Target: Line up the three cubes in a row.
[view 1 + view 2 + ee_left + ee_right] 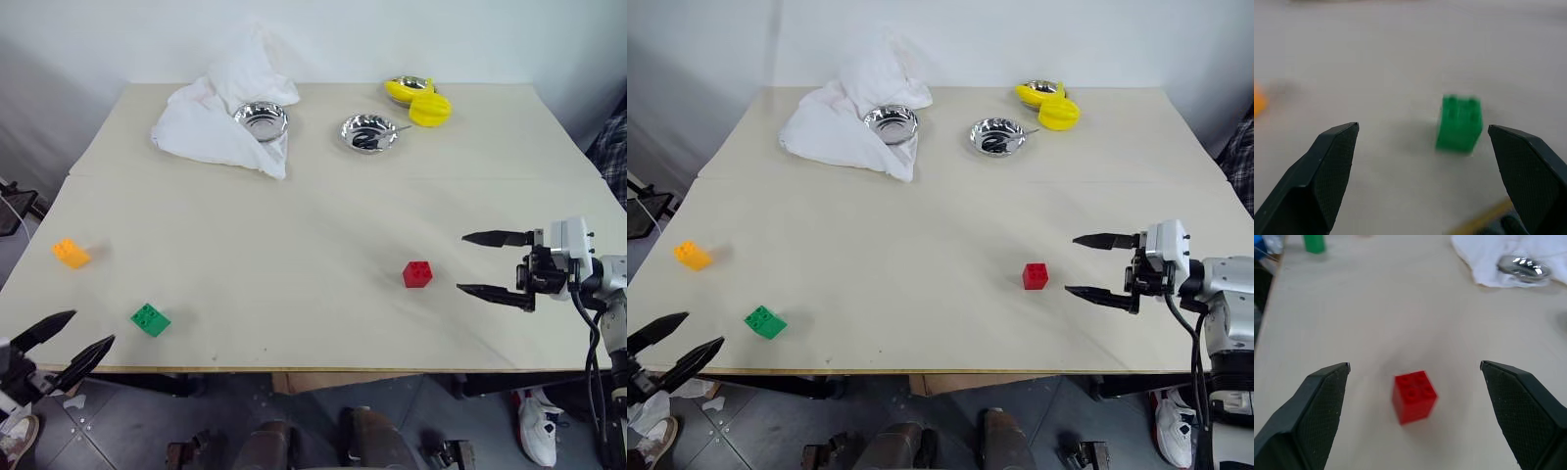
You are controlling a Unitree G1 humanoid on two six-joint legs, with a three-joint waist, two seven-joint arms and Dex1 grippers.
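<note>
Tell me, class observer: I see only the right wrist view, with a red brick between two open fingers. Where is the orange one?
Observer: The orange brick lies near the table's left edge, beyond the green brick.
Operator: Is the left gripper holding anything?
Observer: No. The left gripper is open, off the table's front corner, near the green brick.
Operator: Are the bricks in a row?
Observer: No. The red brick sits far right, by the right gripper.

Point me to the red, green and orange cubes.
red cube (417, 274), left eye view, centre of the block.
green cube (150, 319), left eye view, its studded top.
orange cube (71, 253), left eye view, its top face.
</note>
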